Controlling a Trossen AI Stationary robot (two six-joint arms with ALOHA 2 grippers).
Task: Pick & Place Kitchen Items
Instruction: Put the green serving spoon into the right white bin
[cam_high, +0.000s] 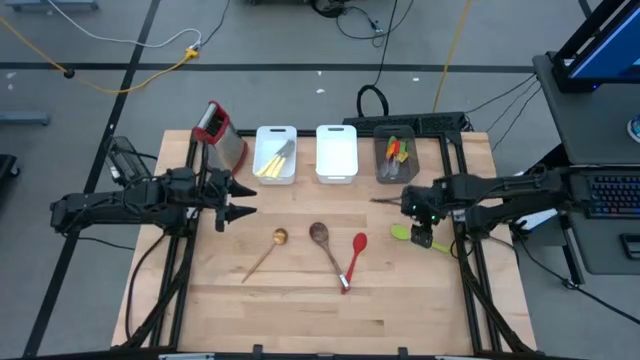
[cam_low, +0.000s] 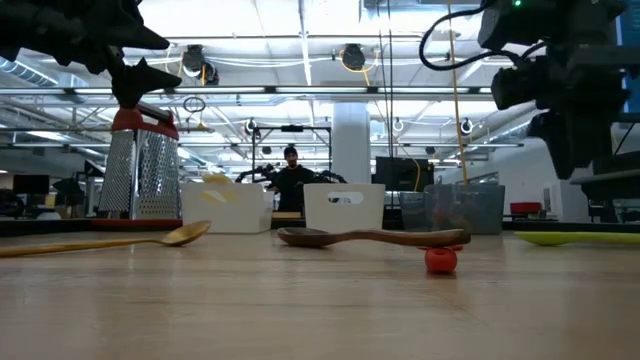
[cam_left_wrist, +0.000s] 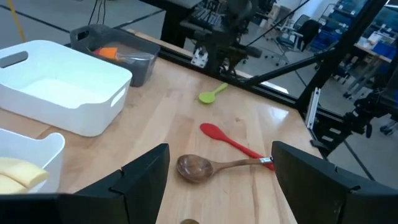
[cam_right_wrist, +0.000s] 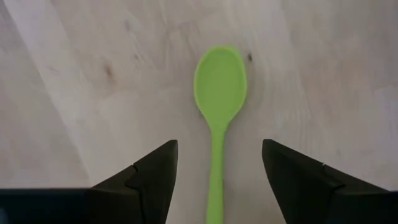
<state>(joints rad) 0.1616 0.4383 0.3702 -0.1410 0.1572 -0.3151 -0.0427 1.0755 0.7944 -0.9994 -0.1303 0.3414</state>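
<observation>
A lime-green spoon (cam_right_wrist: 219, 81) lies flat on the wooden table near its right side, also seen as the lime-green spoon (cam_high: 403, 235). My right gripper (cam_right_wrist: 217, 180) hangs open above it, pointing down, with one finger on either side of the handle and clear of it. A gold-coloured spoon (cam_high: 268, 250), a dark wooden spoon (cam_high: 323, 241) and a red spoon (cam_high: 354, 258) lie flat mid-table. My left gripper (cam_high: 240, 200) hovers open and nearly level by the grater, with nothing between its fingers.
Along the far edge stand a steel box grater (cam_high: 220, 135) with a red handle, a white bin (cam_high: 275, 170) with yellow items, a second white bin (cam_high: 337, 152) and a grey bin (cam_high: 383, 160) holding orange, red and green utensils. Bare wood lies toward the near edge.
</observation>
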